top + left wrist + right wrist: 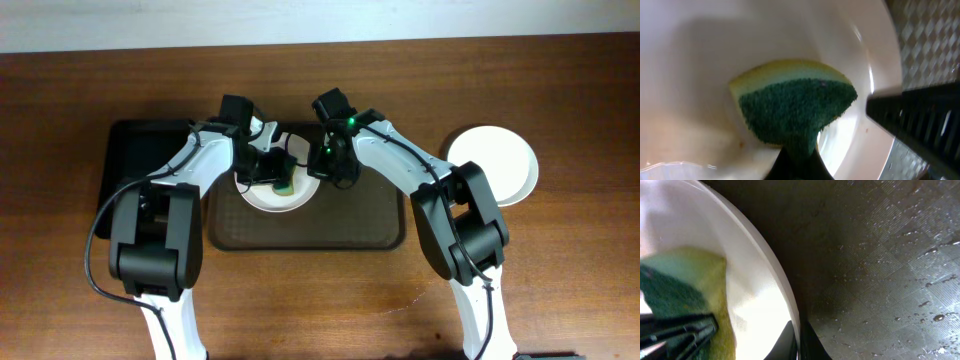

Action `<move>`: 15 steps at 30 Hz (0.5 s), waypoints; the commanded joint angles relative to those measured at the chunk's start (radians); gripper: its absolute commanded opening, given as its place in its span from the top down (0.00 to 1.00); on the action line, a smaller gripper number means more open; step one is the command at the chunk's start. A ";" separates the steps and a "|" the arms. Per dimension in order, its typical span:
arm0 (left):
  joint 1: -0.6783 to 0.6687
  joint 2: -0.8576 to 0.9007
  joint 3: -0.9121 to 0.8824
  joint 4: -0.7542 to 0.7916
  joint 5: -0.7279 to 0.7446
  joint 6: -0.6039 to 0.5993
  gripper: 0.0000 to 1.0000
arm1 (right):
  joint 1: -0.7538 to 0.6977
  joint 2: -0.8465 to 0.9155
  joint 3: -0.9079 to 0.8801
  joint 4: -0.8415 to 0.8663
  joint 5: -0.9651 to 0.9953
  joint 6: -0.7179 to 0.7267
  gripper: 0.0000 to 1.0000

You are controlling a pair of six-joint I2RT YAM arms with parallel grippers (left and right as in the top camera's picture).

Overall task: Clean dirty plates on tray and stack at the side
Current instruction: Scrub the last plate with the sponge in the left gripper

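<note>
One brown tray (380, 225), one black tray (135, 150), one sponge (285, 183), one tray plate (268, 198), one side plate (492, 165).

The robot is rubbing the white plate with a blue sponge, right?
Not blue. The sponge is green with a yellow back, as the left wrist view shows. It is on the white plate, just as you said.

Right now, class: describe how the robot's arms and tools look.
White rounded links and black joints form the left arm and right arm. A black cable loops beside the left; green lights dot the right. Black too: left tool, right tool.
</note>
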 commanded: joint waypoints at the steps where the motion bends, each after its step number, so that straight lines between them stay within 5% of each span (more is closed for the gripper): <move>1: 0.031 0.034 -0.015 0.089 -0.133 -0.086 1.00 | 0.001 0.039 -0.017 -0.009 0.046 0.009 0.96; 5: 0.049 0.034 -0.015 0.171 -0.535 -0.105 1.00 | 0.001 0.039 -0.017 -0.009 0.046 0.008 0.96; 9: 0.049 0.034 -0.015 -0.105 -0.626 -0.105 1.00 | 0.001 0.039 -0.017 -0.008 0.047 0.009 0.96; 11: 0.049 0.034 -0.015 -0.213 -0.491 -0.032 1.00 | 0.001 0.039 -0.017 -0.008 0.046 0.009 0.96; 15: 0.049 0.034 -0.015 -0.226 0.132 0.165 1.00 | 0.001 0.039 -0.017 -0.005 0.046 0.009 0.96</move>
